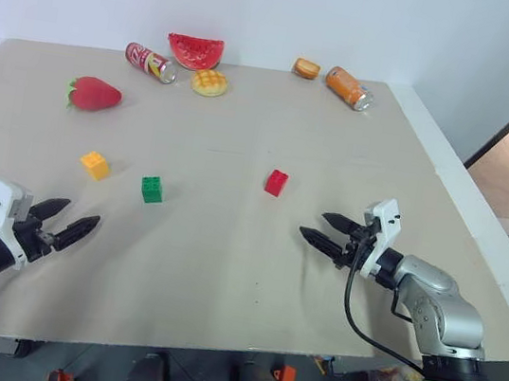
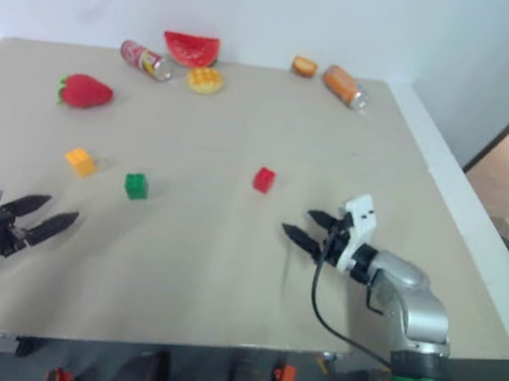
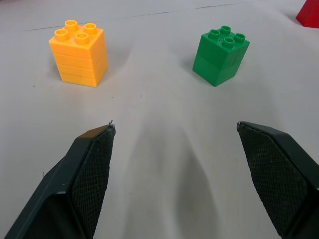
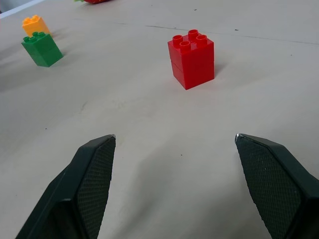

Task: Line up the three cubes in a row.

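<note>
The red cube (image 4: pixel 192 59) sits upright on the tabletop (image 1: pixel 223 272) just ahead of the right claw (image 1: pixel 325 230), jaws wide and empty, while the yellow-orange cube (image 3: pixel 79 52) and green cube (image 3: pixel 221 56) lie ahead of the equally wide left claw (image 1: pixel 66 222).

Yellow-orange cube (image 1: pixel 94 165): studded toy brick, upright on table, leftmost as I see it. Green cube (image 1: pixel 151 189): same build, studs up, near yellow-orange one, slightly closer to me, turned corner-on. Red cube (image 1: pixel 277 182): studs up, well apart to right, slightly farther back. None touching.
</note>
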